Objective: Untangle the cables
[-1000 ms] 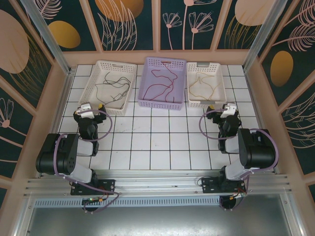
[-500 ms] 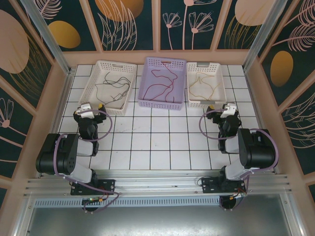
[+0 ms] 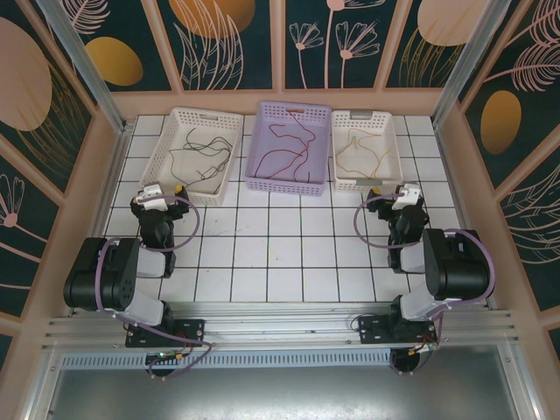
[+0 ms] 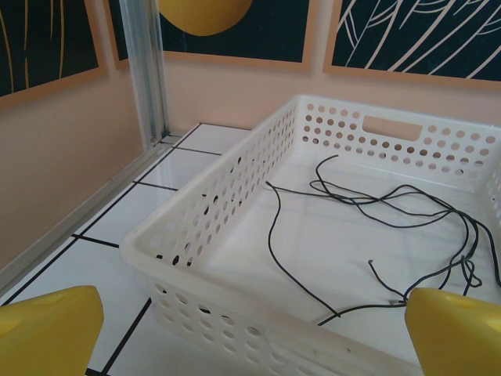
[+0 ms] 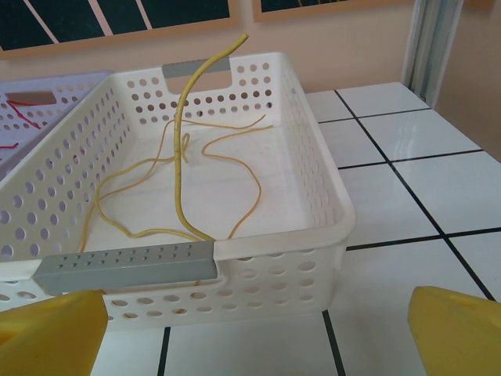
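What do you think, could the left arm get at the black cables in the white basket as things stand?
Probably yes: the open left claw faces the white basket, the black cables lie loose on its floor, and only the low near wall stands between them.

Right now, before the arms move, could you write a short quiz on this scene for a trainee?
1. True or false: the thin black cables lie in the left white perforated plastic basket.
2. Which cables lie in the lavender perforated plastic basket: A yellow, B red, C black?
3. Fill in: the left gripper and the right gripper both stand ____.
Key: 1 true; 2 B; 3 open.
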Motion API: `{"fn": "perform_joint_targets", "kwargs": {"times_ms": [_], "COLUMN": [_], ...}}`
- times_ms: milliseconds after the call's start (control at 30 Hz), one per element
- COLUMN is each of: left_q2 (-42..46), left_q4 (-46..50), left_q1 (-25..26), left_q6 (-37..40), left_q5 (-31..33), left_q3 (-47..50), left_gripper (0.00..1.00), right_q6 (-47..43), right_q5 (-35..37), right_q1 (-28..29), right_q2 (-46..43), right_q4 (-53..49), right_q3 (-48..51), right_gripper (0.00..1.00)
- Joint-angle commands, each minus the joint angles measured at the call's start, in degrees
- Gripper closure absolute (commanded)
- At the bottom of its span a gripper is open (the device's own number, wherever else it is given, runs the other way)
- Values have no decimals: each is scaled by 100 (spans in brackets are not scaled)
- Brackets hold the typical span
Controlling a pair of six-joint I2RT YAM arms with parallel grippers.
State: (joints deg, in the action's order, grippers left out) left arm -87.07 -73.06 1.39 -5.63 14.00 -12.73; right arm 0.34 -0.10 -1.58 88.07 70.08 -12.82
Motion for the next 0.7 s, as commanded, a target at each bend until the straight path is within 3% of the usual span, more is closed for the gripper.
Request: {"fn": "perform_joint_targets", "kwargs": {"times_ms": [0,667], "left_q2": [14,20], "left_q4": [-183,-186], "left_q1": [-36,-37], "left_q6": [-52,-49], "left_q5": [62,36], "left_q3": [34,38], "left_gripper": [1,1], "right_q6": [72,72], "right_q5": [-96,-97], "right_q1": [-52,-45], "right_q2": [17,12], "right_q4": [124,128], "right_q3": [-63,-63], "right_gripper": [1,1]}}
